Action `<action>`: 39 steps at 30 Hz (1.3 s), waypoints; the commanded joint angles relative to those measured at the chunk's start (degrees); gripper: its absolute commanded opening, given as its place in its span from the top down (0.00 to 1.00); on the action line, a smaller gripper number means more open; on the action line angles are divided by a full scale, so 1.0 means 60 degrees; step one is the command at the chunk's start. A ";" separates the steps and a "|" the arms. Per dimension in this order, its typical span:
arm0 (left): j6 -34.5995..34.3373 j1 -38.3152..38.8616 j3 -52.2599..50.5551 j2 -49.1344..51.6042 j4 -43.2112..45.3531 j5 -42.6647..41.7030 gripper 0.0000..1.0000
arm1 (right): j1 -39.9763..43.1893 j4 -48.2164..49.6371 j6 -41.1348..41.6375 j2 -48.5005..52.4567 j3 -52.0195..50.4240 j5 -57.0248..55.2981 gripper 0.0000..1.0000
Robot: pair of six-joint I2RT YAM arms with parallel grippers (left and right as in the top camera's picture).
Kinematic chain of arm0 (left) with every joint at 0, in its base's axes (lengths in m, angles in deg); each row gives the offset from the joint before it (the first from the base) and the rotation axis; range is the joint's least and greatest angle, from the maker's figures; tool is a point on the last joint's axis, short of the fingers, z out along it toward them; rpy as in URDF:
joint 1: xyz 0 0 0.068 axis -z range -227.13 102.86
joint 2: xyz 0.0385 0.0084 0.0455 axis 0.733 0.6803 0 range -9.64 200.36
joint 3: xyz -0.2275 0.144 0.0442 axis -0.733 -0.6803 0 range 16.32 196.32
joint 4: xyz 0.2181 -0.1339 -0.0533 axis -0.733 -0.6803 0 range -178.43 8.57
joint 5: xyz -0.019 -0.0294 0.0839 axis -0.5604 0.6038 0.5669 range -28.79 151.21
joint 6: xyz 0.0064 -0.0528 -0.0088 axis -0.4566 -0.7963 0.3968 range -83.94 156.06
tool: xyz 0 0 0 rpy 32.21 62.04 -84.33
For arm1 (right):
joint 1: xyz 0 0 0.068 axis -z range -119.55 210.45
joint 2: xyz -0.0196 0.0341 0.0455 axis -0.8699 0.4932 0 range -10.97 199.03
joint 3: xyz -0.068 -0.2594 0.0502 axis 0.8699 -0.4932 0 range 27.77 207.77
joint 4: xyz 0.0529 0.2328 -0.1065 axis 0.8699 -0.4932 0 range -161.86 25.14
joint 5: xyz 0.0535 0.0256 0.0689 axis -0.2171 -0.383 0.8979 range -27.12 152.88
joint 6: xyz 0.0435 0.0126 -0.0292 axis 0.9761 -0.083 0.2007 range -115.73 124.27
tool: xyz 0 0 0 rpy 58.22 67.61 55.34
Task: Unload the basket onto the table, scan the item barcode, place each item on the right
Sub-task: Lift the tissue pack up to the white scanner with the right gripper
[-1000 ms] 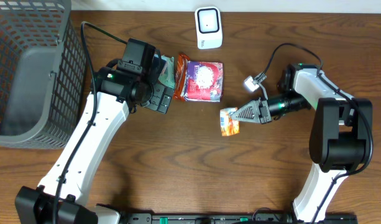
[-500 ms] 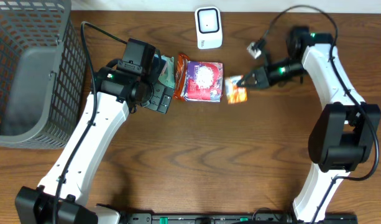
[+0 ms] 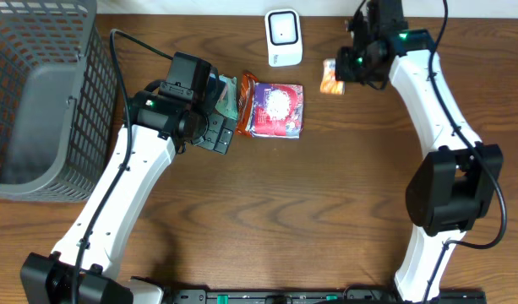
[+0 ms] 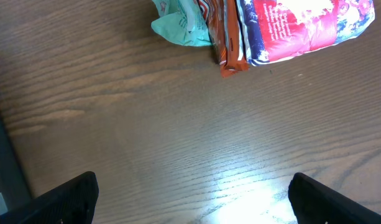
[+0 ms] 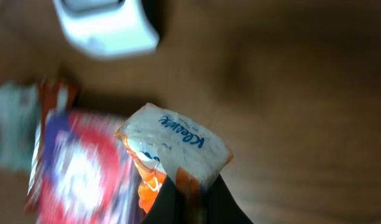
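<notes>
Orange-white tissue packet (image 3: pixel 329 76) near white scanner (image 3: pixel 284 38)

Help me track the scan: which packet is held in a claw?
The small orange-and-white tissue packet, pinched by the right claw; the other packets lie on the table.

Glossy plastic tissue packet (image 5: pixel 178 146), smooth wood-grain table (image 4: pixel 178 155), grey plastic-mesh basket (image 3: pixel 94 101).
</notes>
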 commanded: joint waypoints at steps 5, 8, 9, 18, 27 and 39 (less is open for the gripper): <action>-0.0124 -0.0029 0.0109 0.0018 -0.0029 -0.0055 0.02 | -0.1093 0.1865 -0.0219 0.0117 0.0211 -0.4554 0.99; -0.0124 -0.0029 0.0109 0.0018 -0.0029 -0.0055 0.02 | -0.1322 0.2535 -0.0401 0.0157 0.0211 -0.4965 0.99; -0.0124 -0.0029 0.0109 0.0018 -0.0029 -0.0058 0.02 | -0.1381 0.2820 -0.0397 0.0175 0.0211 -0.4951 0.99; -0.0124 -0.0029 0.0109 0.0018 -0.0029 -0.0055 0.02 | -0.1559 0.4918 -0.0514 0.0408 0.0226 -0.4947 0.99; -0.0124 -0.0029 0.0109 0.0018 -0.0029 -0.0055 0.02 | -0.1851 0.6838 -0.1712 0.1002 0.0280 -0.4207 0.99; -0.0124 -0.0029 0.0109 0.0018 -0.0029 -0.0055 0.02 | -0.2667 0.7952 -0.5486 0.2685 0.0280 -0.5952 0.99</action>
